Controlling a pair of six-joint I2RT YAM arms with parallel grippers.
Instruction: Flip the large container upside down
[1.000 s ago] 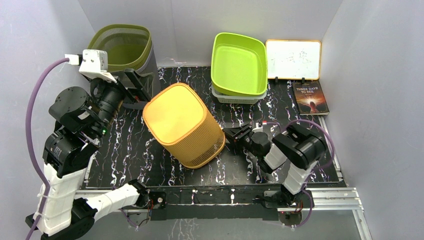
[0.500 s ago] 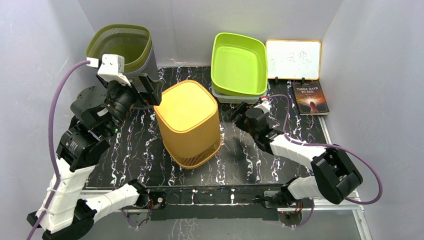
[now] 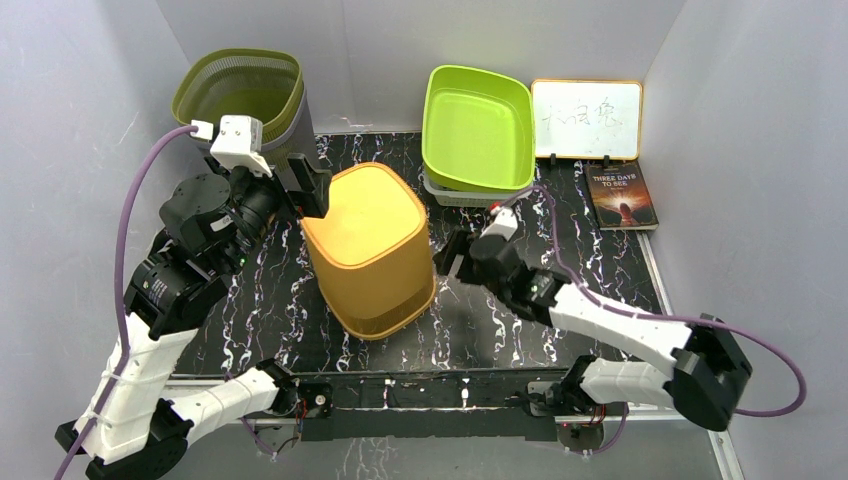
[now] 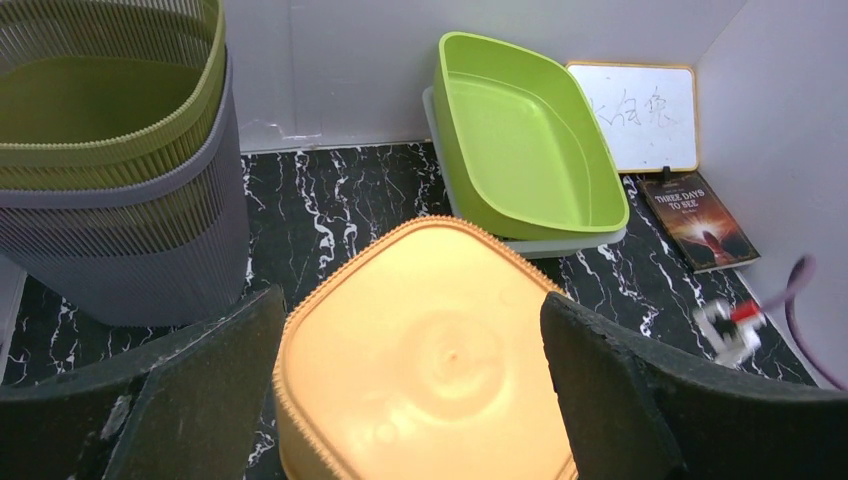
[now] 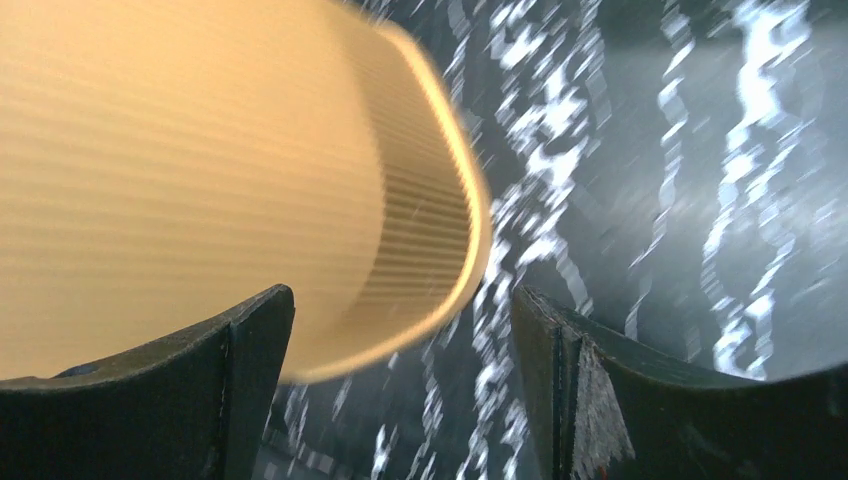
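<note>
Your bench is a black, white-veined marble-pattern top [image 3: 250,300], boxed in by plain pale grey walls [image 3: 400,40]. In its far left corner an olive-green ribbed basket [image 3: 240,90] sits nested in a grey ribbed basket [image 4: 120,250]. Along the far edge a lime-green plastic tub [image 3: 478,125] leans on a pale tub [image 3: 470,197] beneath it. To their right an orange-framed whiteboard [image 3: 587,118] stands against the back wall, with a dark paperback book [image 3: 622,195] lying flat just in front of it.

The large orange ribbed plastic container [image 3: 372,250] is in the middle of the bench, closed base up and wide rim down on the top.

Your left arm reaches in from the left, elbow raised. The left gripper [image 3: 305,185] sits at the container's far left upper edge with its jaws spread wide on either side of the upturned base. You cannot tell whether they touch it.

Your right arm stretches low across the bench from the near right corner. The right gripper [image 3: 450,258] is just beside the container's right wall, jaws apart and empty.
</note>
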